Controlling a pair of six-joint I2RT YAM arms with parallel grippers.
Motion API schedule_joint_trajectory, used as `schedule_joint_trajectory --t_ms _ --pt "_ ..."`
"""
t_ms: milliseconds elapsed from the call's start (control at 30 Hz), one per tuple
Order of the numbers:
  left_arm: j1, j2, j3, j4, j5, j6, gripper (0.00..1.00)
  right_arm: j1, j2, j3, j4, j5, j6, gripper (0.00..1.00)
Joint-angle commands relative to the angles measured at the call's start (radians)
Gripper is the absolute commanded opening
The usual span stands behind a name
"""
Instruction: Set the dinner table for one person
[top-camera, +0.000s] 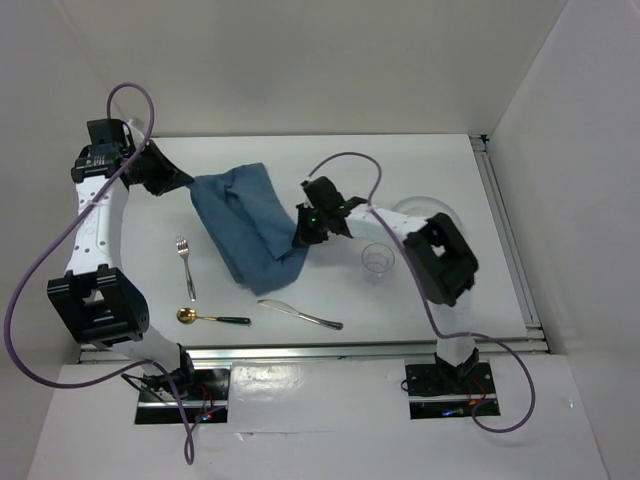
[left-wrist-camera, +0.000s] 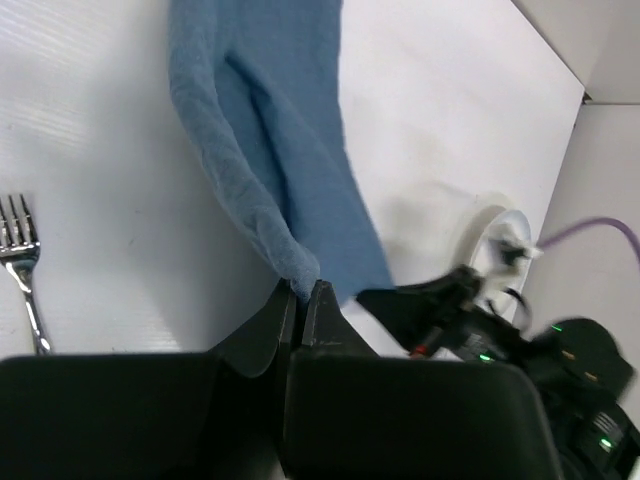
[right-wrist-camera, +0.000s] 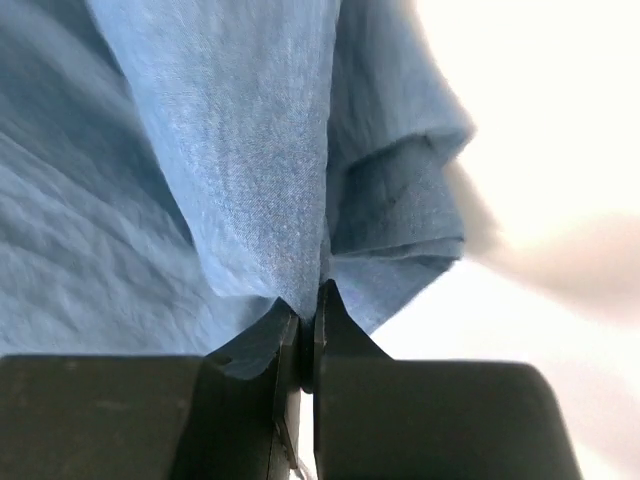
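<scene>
One blue-grey cloth mat (top-camera: 248, 222), one silver metal fork (top-camera: 185, 265), one gold dark-handled spoon (top-camera: 205, 318), one silver knife (top-camera: 300, 315), one clear glass (top-camera: 377, 261), perhaps one white plate (top-camera: 420, 205).

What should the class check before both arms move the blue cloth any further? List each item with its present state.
1. The left gripper is shut on the blue cloth: ok.
2. The right gripper is shut on the cloth: ok.
3. Cloth spread flat: not ok, it is bunched and folded.
4. The fork, spoon and knife lie on the dinner table, apart from the cloth: ok.
5. The glass is clear of the right arm: ok.
</scene>
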Motion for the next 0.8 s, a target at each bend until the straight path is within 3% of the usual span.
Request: schedule_joint_trajectory --t_ms 0,133,233,267,300,333,367,433,767 --pt "-0.003 0.026 -0.020 0.027 0.071 0.028 0.00 -0.033 -0.242 -0.149 0.133 0.124 0.038 0.00" --pt "-0.058 0.057 -0.084 0.053 0.108 0.019 0.00 -0.043 -0.412 -0.271 0.082 0.155 0.038 0.00" --pt "-0.068 0.084 -0.123 0.053 0.108 0.028 0.00 -0.033 -0.441 -0.308 0.057 0.115 0.023 0.01" --pt "-0.068 0.084 -0.132 0.053 0.096 0.028 0.00 -0.033 -0.432 -0.308 0.015 0.103 -0.007 0.15" --pt "-0.068 0.084 -0.141 0.064 0.084 0.028 0.00 -0.024 -0.419 -0.261 -0.016 0.103 -0.024 0.61" --pt "-0.068 0.084 -0.141 0.064 0.083 0.028 0.00 -0.024 -0.403 -0.232 -0.047 0.142 -0.040 0.77" --pt "-0.068 0.084 -0.141 0.064 0.073 0.028 0.00 -0.024 -0.373 -0.201 -0.097 0.167 -0.064 0.87" --pt "-0.068 0.110 -0.112 0.064 0.073 0.028 0.00 -0.024 -0.339 -0.120 -0.110 0.207 -0.096 0.91" --pt "-0.068 0.273 0.103 -0.005 0.073 0.059 0.00 -0.176 -0.038 0.278 -0.180 0.216 -0.112 0.91"
